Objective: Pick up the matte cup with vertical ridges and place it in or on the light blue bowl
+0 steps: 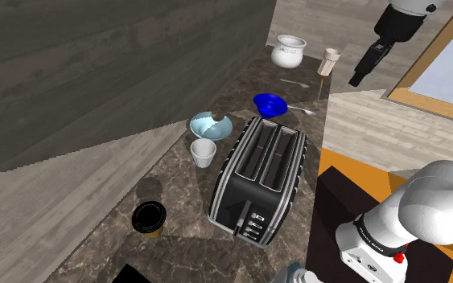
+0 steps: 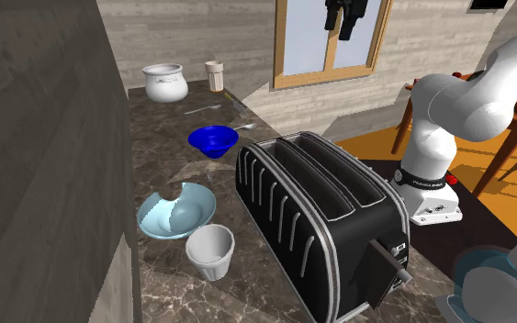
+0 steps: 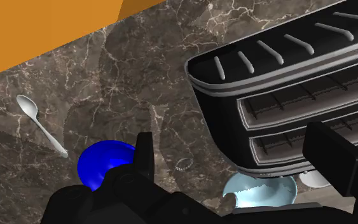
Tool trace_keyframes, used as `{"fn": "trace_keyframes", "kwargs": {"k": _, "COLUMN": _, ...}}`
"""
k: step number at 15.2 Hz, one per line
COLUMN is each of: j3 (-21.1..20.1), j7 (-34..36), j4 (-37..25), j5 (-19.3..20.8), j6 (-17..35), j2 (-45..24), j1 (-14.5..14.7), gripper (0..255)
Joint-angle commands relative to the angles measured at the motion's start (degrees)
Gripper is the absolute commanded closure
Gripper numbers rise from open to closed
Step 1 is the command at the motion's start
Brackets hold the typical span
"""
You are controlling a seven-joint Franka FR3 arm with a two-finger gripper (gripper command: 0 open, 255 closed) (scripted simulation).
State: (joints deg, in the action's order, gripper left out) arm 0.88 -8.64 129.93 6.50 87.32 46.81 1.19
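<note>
The ridged cup (image 1: 203,151) (image 2: 210,250) is plain white and stands upright on the dark marble counter. It sits between the black toaster (image 1: 261,177) and the light blue bowl (image 1: 211,125) (image 2: 175,211) (image 3: 260,191), just in front of the bowl. My gripper (image 1: 356,79) (image 2: 345,33) (image 3: 234,147) hangs high in the air over the counter by the toaster's far end, well away from the cup. Its fingers stand wide apart and open, with nothing between them. In the wrist view the toaster hides most of the cup.
A dark blue bowl (image 1: 270,104) (image 2: 213,139) (image 3: 101,162) and a spoon (image 1: 299,108) (image 3: 41,124) lie past the toaster. A white pot (image 1: 287,51) and a tall beige cup (image 1: 330,63) stand at the far end. A black-and-yellow cup (image 1: 149,218) is nearest. A wall borders the counter.
</note>
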Motion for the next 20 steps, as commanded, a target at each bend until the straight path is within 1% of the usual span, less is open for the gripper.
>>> {"fn": "trace_keyframes", "kwargs": {"k": 1, "j3": 0.0, "j7": 0.0, "j4": 0.0, "j5": 0.0, "j6": 0.0, "j2": 0.0, "j1": 0.0, "gripper": 0}}
{"fn": "trace_keyframes", "kwargs": {"k": 6, "j3": -4.59, "j7": 6.14, "j4": 4.73, "j5": -2.7, "j6": 7.42, "j2": -2.41, "j1": 1.15, "gripper": 0}}
{"fn": "trace_keyframes", "kwargs": {"k": 11, "j3": -9.35, "j7": 12.19, "j4": 7.54, "j5": -4.83, "j6": 15.2, "j2": -6.97, "j1": 2.2, "gripper": 0}}
{"fn": "trace_keyframes", "kwargs": {"k": 16, "j3": -14.22, "j7": 18.38, "j4": 8.33, "j5": -5.91, "j6": 23.02, "j2": -13.6, "j1": 2.84, "gripper": 0}}
{"fn": "trace_keyframes", "kwargs": {"k": 20, "j3": -18.21, "j7": 23.65, "j4": 7.44, "j5": -5.59, "j6": 28.98, "j2": -20.21, "j1": 2.82, "gripper": 0}}
